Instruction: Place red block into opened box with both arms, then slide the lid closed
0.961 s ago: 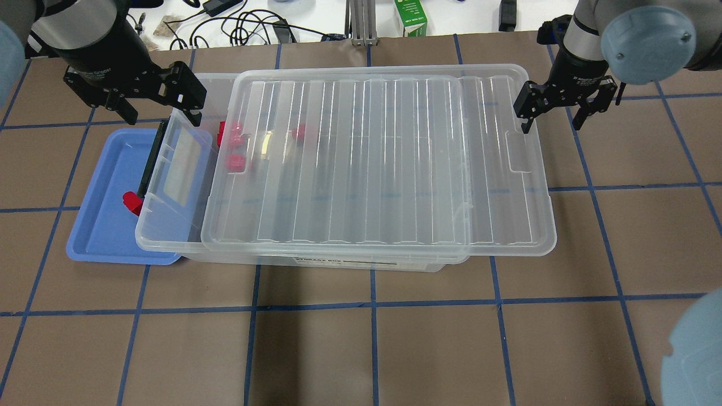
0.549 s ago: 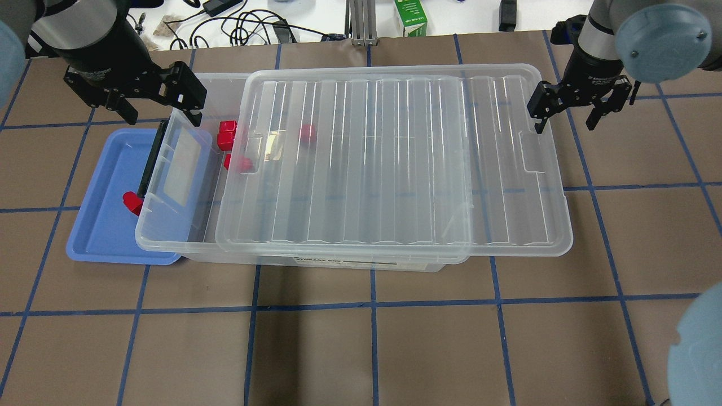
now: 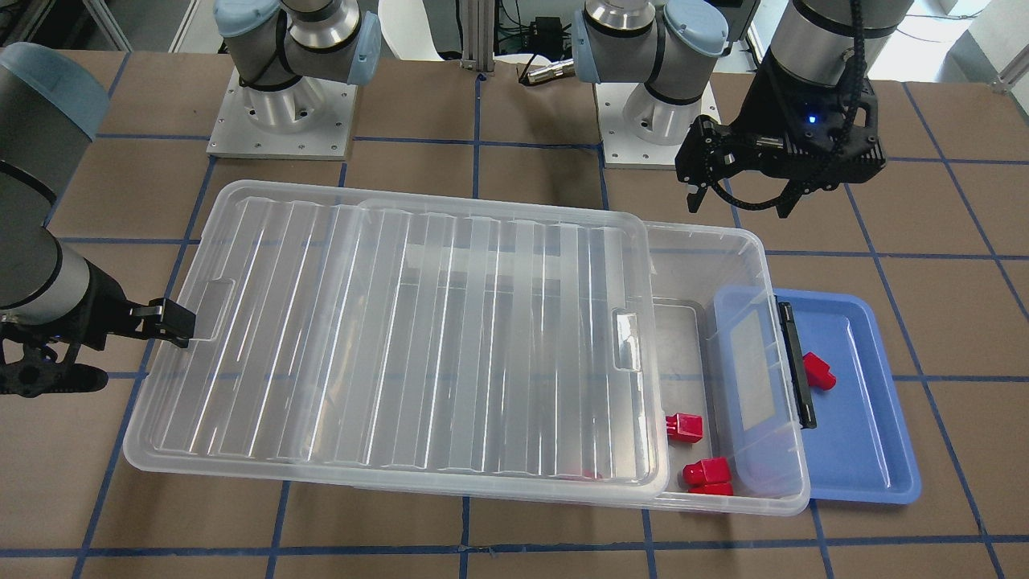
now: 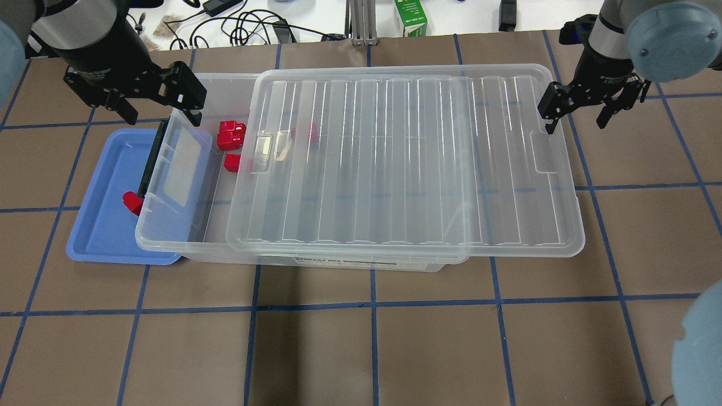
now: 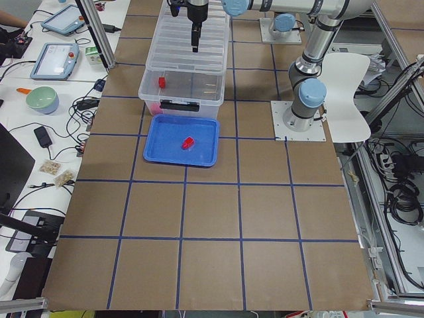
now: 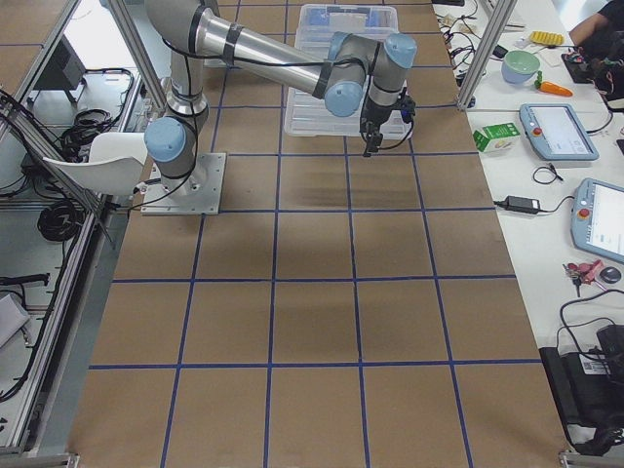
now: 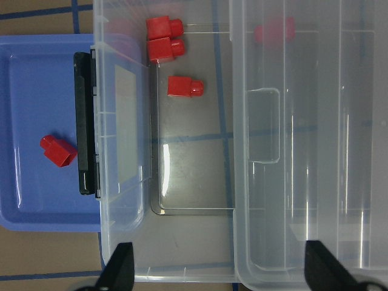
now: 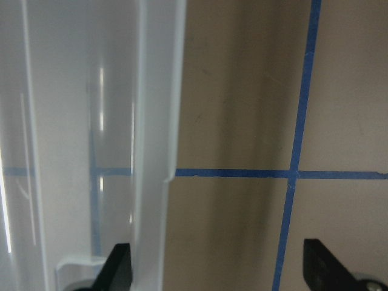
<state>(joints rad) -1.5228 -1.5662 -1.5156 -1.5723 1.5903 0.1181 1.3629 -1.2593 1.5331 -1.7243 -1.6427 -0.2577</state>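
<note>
The clear box (image 4: 169,239) lies across the table with the ribbed lid (image 4: 406,169) on it, shifted past the box's right end. My right gripper (image 4: 576,119) is open and straddles the lid's right rim (image 8: 159,121), one finger inside it. At the uncovered left end of the box lie three red blocks (image 4: 230,135); another (image 4: 304,133) shows through the lid. One red block (image 4: 132,202) lies in the blue tray (image 4: 96,225) and also shows in the left wrist view (image 7: 59,150). My left gripper (image 4: 158,110) hangs open and empty above the box's far left corner.
The box's end flap with the black bar latch (image 4: 151,160) overhangs the blue tray. Cables and a green carton (image 4: 410,20) lie beyond the table's far edge. Both arm bases (image 3: 277,121) stand in front of the box. Brown table surface lies in front of the box.
The lid has slid to the right along with my right gripper, uncovering more of the box's left end and the red blocks there. My left gripper has stayed put.
</note>
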